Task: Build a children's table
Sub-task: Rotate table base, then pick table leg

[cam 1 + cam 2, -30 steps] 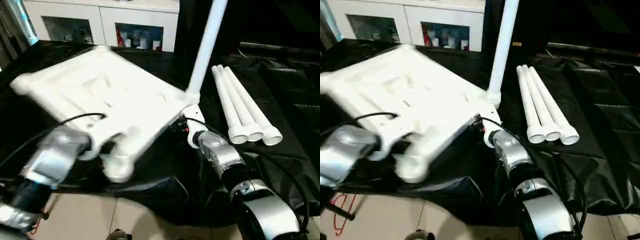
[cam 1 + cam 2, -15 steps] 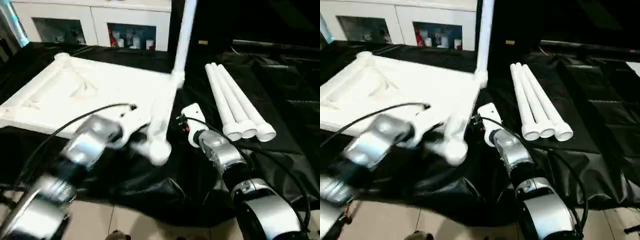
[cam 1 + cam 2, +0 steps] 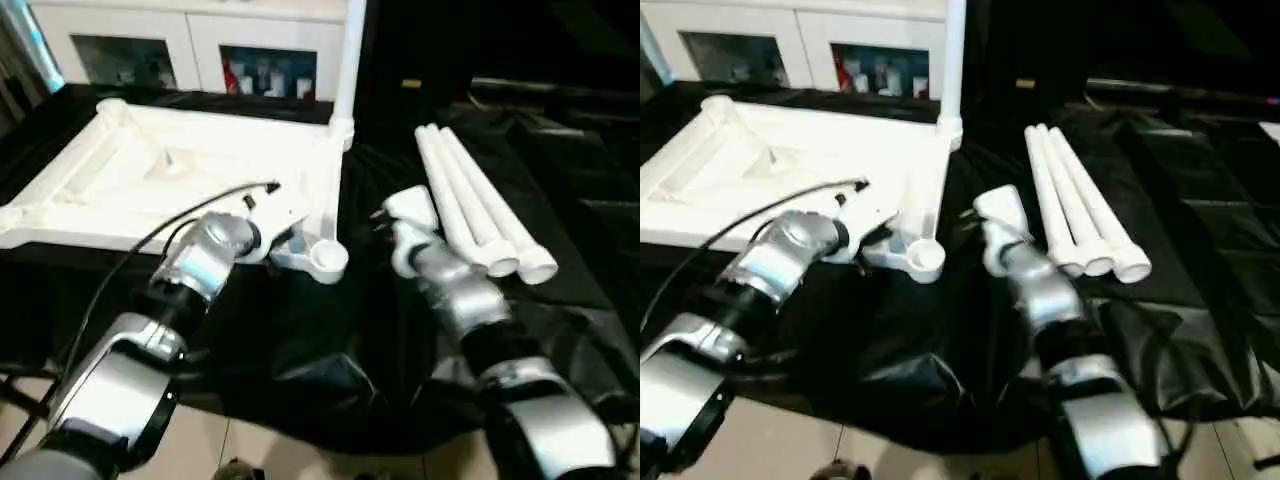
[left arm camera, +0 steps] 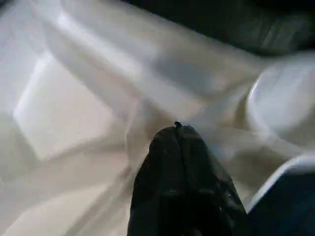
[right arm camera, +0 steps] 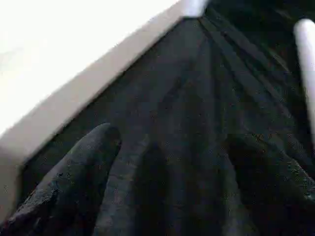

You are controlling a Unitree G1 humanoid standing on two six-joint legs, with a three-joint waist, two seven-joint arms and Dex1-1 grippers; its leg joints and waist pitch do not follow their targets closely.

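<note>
The tabletop (image 3: 200, 175) now lies flat, underside up, on the black-draped worktop (image 3: 560, 200); a second ago it was turned askew, one corner toward the robot, so it has been swung round square in that time. One leg (image 3: 348, 60) stands upright in the far right corner socket, as it did before. The near right socket (image 3: 328, 258) is empty and faces up, at the worktop's front edge.

The left pincer (image 4: 179, 147) is pressed together, with nothing between its fingers; its tip rests against the ribbed underside just beside that empty socket. The left arm has swung in from the lower left to get there. The right pincer (image 5: 162, 162) is spread wide and holds nothing; it hovers over the black cloth between the tabletop's right edge and the three loose legs (image 3: 480, 210), which lie side by side, well clear of the tabletop.

With the tabletop settled and steadied, the job looks about a quarter done. The likely next step is for the right arm to fetch a loose leg and seat it in the near socket.
</note>
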